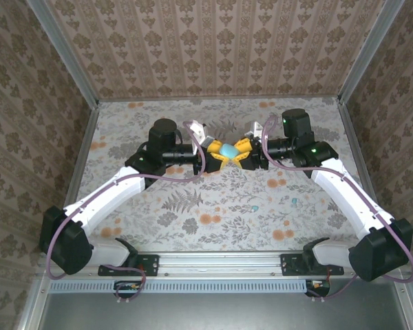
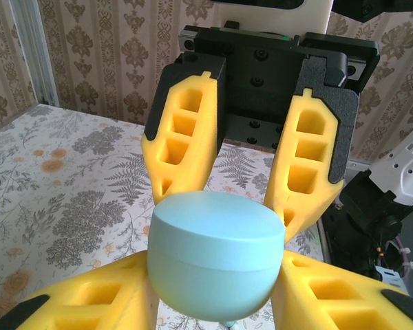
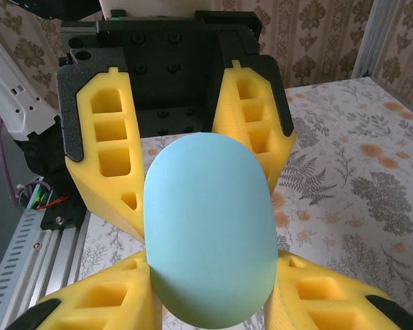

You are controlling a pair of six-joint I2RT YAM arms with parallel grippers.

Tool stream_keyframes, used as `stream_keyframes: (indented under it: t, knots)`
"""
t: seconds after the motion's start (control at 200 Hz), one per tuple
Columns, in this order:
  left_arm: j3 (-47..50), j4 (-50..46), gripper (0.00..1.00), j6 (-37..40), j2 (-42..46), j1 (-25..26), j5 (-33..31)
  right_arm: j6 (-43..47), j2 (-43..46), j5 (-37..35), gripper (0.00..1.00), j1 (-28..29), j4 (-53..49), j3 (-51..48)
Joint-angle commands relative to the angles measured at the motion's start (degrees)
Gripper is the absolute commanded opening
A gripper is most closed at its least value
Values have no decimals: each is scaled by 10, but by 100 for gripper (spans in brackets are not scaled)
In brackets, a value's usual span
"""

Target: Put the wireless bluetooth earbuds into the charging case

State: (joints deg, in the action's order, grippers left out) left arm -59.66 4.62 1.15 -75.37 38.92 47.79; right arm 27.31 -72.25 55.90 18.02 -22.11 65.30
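A light blue egg-shaped charging case [image 1: 227, 150] hangs above the middle of the table, its lid closed, with both grippers meeting on it. My left gripper [image 1: 217, 152] comes in from the left. In the left wrist view its yellow fingers [image 2: 110, 295] press both sides of the case [image 2: 217, 251]. From the right comes my right gripper [image 1: 239, 151], whose fingers [image 3: 330, 295] also lie against both sides of the case [image 3: 208, 240]. A tiny mint speck [image 1: 294, 201] on the table may be an earbud; it is too small to tell.
The floral table [image 1: 213, 206] is boxed in by patterned walls at the back and sides. A metal rail [image 1: 220, 265] runs along the near edge between the arm bases. Open table surface lies in front of and behind the grippers.
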Motion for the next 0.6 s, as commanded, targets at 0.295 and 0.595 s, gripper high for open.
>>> stream_keyframes:
  t: [0.295, 0.595]
  knots:
    - [-30, -24, 51, 13, -14, 3, 25, 33, -4, 14, 33, -1, -40, 23]
    - [-45, -51, 52, 28, -27, 8, 28, 35, -2, 12, 32, -1, -44, 26]
